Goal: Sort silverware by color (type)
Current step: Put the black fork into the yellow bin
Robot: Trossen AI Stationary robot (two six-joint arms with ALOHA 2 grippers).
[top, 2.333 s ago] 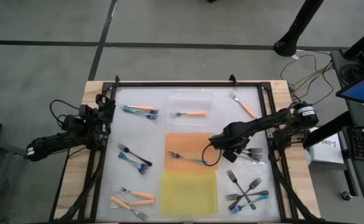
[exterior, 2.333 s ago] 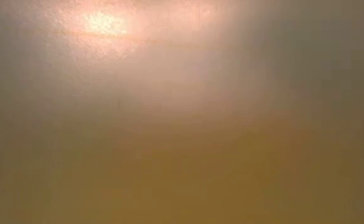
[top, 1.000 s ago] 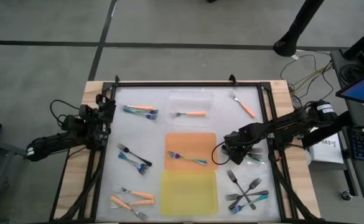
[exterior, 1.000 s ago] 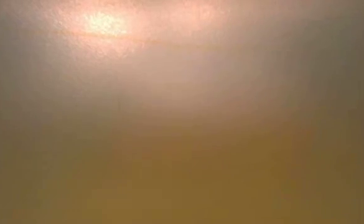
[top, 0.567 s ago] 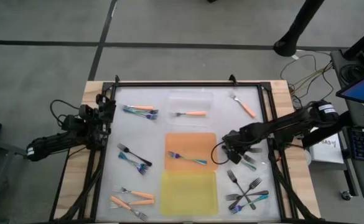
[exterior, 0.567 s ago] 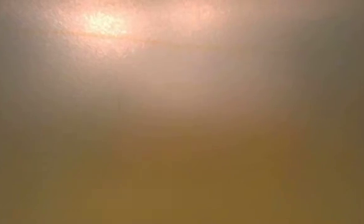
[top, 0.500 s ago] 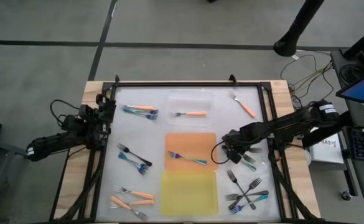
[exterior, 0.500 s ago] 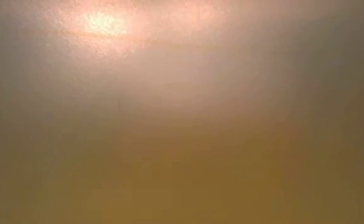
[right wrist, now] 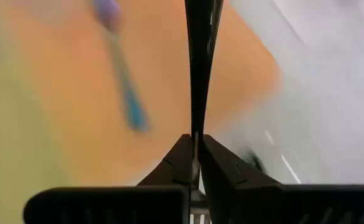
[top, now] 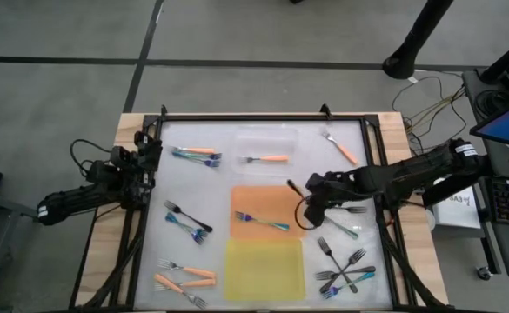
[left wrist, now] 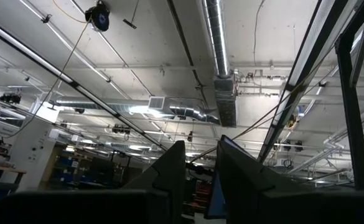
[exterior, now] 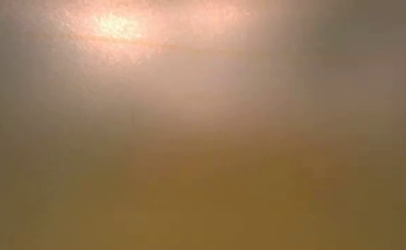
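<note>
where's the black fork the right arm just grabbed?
High view: the slim all-black fork sits pinched in the right hand, over the right edge of the flat orange tray, right of centre; the right wrist view shows it clamped edge-on.
</note>
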